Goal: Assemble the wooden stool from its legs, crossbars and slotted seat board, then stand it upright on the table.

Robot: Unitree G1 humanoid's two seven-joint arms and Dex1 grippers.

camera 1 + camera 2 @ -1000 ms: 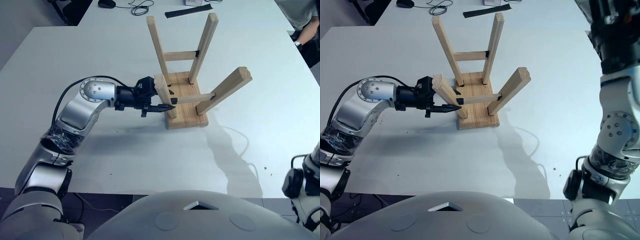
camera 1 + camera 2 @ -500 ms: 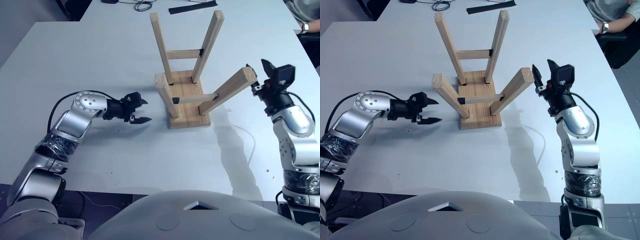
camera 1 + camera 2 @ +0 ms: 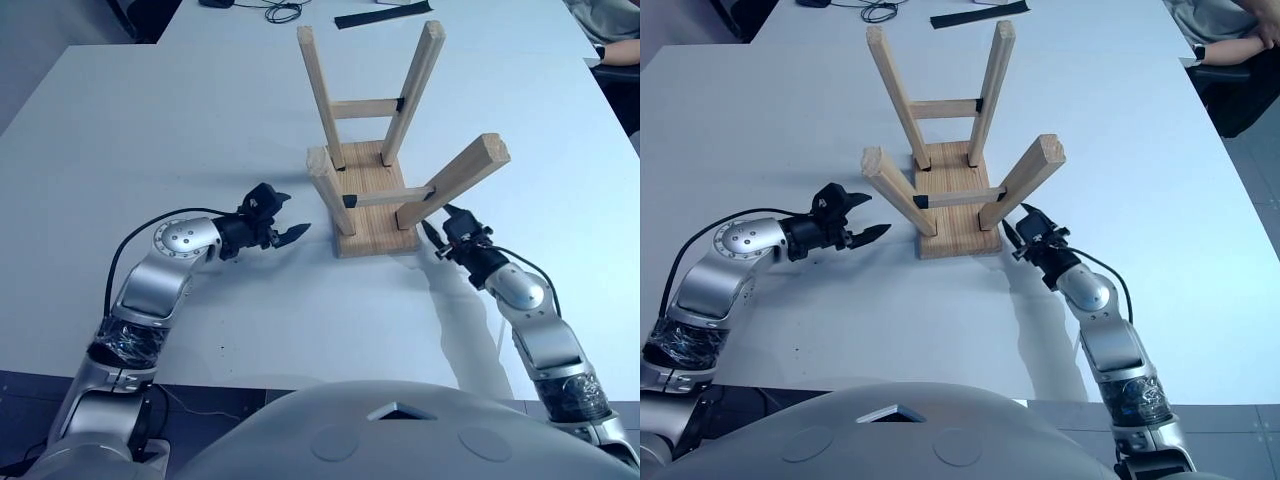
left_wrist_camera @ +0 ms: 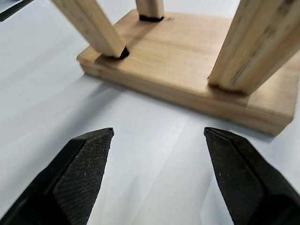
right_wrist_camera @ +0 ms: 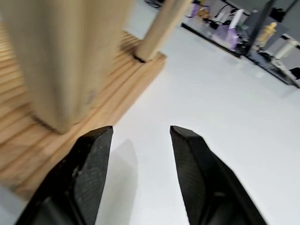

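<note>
The left tool point(image 3: 288, 213), fingers spread and holding nothing, is backing off the near square leg point(image 3: 331, 200) it was clamping. The right tool point(image 3: 440, 221), likewise spread and unladen, is dropping beside the upturned pale wooden stool point(image 3: 372, 195) on the white bench point(image 3: 150, 120), probably readying a two-sided flip.

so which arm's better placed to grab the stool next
Probably right: the right gripper is open, its tips almost at the edge of the seat board beside the slanted leg; the open left gripper sits farther off.
</note>
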